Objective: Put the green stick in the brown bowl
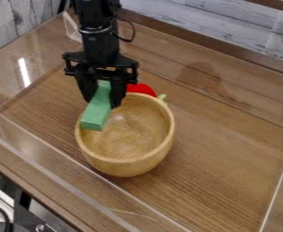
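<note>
A brown wooden table (217, 100) fills most of the view. Clear plastic walls (275, 195) stand around its edges. At 12 o'clock there is a wall of grey wooden boards (217, 16). Soft light shines on the tabletop

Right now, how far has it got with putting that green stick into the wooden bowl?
Done: the gripper has the green stick picked up and shut on it. In hand: the stick hangs tilted at the far-left rim of the brown bowl, its lower end at the rim. Left: letting go so it lies inside the bowl.
</note>
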Robot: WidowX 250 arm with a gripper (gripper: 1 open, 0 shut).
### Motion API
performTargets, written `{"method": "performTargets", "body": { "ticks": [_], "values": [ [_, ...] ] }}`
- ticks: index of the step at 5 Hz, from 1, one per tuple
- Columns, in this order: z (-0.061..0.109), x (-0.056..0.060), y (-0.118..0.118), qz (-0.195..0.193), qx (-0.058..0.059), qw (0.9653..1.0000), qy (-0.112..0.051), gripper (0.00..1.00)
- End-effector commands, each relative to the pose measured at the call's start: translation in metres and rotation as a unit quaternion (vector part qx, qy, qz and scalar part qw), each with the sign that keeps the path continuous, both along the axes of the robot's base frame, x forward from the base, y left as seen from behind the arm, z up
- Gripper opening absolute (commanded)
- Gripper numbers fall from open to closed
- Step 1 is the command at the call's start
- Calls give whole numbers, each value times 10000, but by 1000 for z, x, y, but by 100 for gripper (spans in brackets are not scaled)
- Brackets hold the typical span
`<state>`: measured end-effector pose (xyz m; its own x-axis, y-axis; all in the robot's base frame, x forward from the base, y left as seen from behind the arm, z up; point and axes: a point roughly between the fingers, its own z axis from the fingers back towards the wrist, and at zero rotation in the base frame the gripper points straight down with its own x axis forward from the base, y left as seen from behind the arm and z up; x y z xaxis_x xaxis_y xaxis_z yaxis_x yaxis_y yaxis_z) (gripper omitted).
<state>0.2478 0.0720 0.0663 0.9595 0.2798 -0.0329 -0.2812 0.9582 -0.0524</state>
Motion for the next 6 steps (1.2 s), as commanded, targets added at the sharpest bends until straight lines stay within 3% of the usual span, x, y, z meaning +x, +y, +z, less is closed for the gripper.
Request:
{"method": "performTargets", "body": {
  "ticks": [1,2,3,4,6],
  "values": [
    [-9,1,9,-139,54,9999,-32,0],
    [-14,5,14,134,74,9999,-12,0],
    [-11,1,13,86,4,10000,-2,100],
    [-8,-1,12,29,-65,10000,-30,100],
    [-12,16,30,231,-177,9995,-111,100]
  ]
}}
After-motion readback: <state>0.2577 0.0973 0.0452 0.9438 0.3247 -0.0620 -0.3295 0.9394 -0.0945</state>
